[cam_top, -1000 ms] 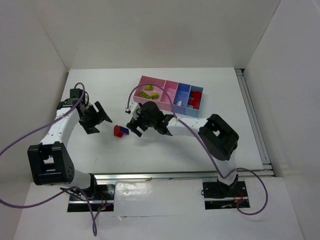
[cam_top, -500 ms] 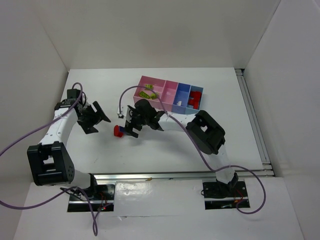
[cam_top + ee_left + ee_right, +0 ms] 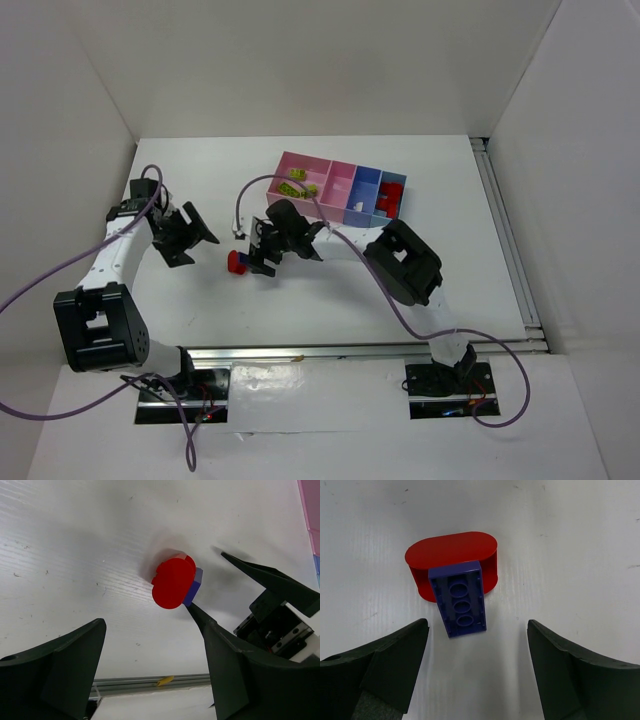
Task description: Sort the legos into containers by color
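The dark-blue lego (image 3: pixel 461 598), an oblong brick standing on end on the table (image 3: pixel 570 530), hollow side facing the right tool, against the rounded red lego (image 3: pixel 451 555), is judged light, rigid and slick, best pinched across its long walls. It is straddled by the closing right tool (image 3: pixel 476 624), nothing grasped; the left tool (image 3: pixel 145 614) is held wide and empty left of the red lego, the sorting tray (image 3: pixel 343 185) beyond it.

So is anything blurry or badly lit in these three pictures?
Top external view: even, bright light, soft shadows on the table. Left wrist view: the red brick is sharp, with a faint shadow beside it. Right wrist view: the blue brick is crisp; the near fingers look dark, featureless.
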Controlling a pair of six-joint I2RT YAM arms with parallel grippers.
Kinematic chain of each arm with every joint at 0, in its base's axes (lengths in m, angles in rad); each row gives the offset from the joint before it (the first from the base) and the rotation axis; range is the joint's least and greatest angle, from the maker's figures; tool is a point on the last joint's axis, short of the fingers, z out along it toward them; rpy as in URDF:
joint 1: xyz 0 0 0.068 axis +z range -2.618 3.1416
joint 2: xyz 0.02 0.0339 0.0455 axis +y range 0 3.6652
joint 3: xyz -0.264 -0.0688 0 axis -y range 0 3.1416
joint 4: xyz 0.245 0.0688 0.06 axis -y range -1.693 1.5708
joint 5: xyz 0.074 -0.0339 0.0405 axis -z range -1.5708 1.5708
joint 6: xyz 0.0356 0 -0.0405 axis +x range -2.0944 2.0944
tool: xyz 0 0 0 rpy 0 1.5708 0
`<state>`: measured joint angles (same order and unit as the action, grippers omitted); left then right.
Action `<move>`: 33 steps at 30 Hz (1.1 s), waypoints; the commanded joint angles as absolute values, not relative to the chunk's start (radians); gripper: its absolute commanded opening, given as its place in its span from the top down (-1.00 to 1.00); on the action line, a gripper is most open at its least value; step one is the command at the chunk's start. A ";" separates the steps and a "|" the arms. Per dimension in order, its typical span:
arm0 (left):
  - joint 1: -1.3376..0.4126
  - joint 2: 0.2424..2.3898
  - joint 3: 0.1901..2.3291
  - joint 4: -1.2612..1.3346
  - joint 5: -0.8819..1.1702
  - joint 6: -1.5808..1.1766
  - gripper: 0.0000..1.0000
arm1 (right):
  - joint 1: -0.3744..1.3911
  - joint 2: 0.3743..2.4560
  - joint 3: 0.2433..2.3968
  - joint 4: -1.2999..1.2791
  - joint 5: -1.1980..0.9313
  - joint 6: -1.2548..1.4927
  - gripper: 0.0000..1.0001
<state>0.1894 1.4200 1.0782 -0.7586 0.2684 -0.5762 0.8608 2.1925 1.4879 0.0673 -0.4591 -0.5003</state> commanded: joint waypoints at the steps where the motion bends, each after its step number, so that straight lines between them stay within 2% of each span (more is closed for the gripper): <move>1: 0.196 1.424 1.068 -0.747 0.290 -0.551 -0.80 | 0.871 2.235 1.543 0.132 -0.476 -0.477 -0.72; 7: 0.206 1.424 1.068 -0.747 0.290 -0.551 -0.80 | 0.871 2.279 1.555 0.176 -0.488 -0.436 -0.63; 14: 0.206 1.424 1.068 -0.747 0.299 -0.542 -0.80 | 0.881 2.279 1.546 0.196 -0.488 -0.416 -0.19; 18: 0.206 1.433 1.068 -0.738 0.299 -0.541 -0.80 | 0.881 2.261 1.546 0.187 -0.497 -0.407 -0.07; 21: 0.206 1.433 1.068 -0.738 0.308 -0.541 -0.77 | 0.881 2.241 1.546 0.164 -0.506 -0.381 0.34; 23: 0.206 1.433 1.077 -0.738 0.318 -0.531 -0.77 | 0.881 2.214 1.546 0.143 -0.515 -0.368 0.46; 30: 0.206 1.436 1.157 -0.758 0.397 -0.502 -0.77 | 0.871 2.014 1.418 0.166 -0.465 -0.344 0.49; 33: 0.206 1.413 1.146 -0.710 0.512 -0.502 -0.77 | 0.871 1.889 1.330 0.153 -0.416 -0.344 0.52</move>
<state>0.2005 1.4475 1.1183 -0.7387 0.3882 -0.5228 0.8707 2.0682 1.3750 0.1257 -0.4538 -0.3557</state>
